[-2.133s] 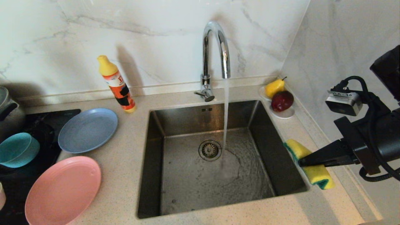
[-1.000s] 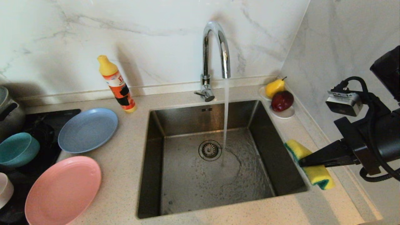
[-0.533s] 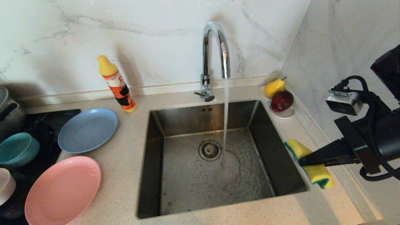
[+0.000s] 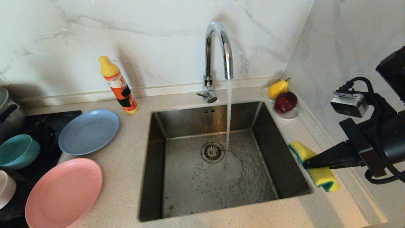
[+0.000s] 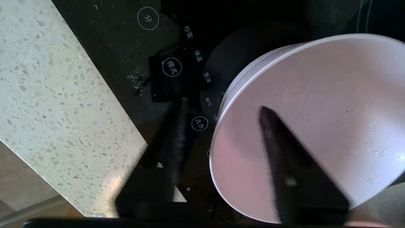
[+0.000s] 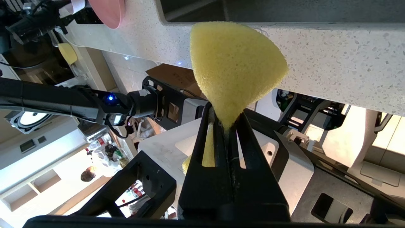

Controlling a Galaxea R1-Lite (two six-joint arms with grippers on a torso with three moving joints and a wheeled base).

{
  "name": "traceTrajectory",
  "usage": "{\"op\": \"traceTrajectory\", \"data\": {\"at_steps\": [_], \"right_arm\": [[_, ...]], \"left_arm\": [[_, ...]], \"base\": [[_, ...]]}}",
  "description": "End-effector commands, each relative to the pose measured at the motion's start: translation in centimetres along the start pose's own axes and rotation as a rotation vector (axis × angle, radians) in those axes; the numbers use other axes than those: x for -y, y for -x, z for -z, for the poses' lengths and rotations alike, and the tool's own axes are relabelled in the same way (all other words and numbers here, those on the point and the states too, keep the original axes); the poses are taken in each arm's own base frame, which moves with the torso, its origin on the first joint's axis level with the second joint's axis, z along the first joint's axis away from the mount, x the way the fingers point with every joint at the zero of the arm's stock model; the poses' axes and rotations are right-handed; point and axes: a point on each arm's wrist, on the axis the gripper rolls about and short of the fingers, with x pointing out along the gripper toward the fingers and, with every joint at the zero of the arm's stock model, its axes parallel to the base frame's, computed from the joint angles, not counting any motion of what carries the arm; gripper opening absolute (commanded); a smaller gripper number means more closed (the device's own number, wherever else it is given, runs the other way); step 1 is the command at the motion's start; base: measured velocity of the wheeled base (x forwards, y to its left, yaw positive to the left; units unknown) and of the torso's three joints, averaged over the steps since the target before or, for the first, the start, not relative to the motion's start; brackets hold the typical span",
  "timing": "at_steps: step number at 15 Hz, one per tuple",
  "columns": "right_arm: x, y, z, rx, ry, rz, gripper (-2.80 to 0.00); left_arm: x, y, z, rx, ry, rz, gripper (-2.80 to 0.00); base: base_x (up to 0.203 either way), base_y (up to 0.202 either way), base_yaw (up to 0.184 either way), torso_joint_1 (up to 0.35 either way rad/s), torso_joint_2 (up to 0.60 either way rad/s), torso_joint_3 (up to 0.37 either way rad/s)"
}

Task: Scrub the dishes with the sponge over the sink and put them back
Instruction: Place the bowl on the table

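We are working at the far left edge of the head view, where the pale bowl sits on the dark cooktop just below the teal bowl. In the left wrist view our left gripper is standing with its fingers apart, one finger lying across the inside of the pale bowl and the other outside its wall, so the rim is between them but not pinched. We judge the step to be either letting go of this bowl or taking it; the frames do not settle which. Done well, we are keeping the fingers clear of the rim so the bowl does not tip or slide on the glass. At the right of the head view our right gripper is squeezing the sponge hard at its middle, holding it beside the right rim of the sink. The tap is running. The blue plate and pink plate are lying on the counter at lower left.
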Motion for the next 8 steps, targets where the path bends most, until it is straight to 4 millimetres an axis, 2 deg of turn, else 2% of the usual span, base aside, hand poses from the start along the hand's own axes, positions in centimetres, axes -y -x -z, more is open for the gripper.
{"op": "traceTrajectory", "data": {"at_steps": [1, 7, 8], "right_arm": [[-0.1, 0.1, 0.1, -0.002, 0.0, -0.004, -2.8], [-0.4, 0.5, 0.1, 0.011, 0.01, -0.012, -2.8], [-0.3, 0.4, 0.2, 0.009, 0.008, -0.009, -2.8]], "left_arm": [[0.4, 0.9, -0.1, 0.013, 0.002, 0.009, 0.0], [3.5, 10.5, -0.2, 0.033, -0.012, 0.077, 0.0], [3.9, 12.3, 0.3, 0.036, -0.027, 0.076, -2.8]], "base": [[0.0, 0.0, 0.0, 0.0, 0.0, 0.0], [0.0, 0.0, 0.0, 0.0, 0.0, 0.0], [0.0, 0.0, 0.0, 0.0, 0.0, 0.0]]}}
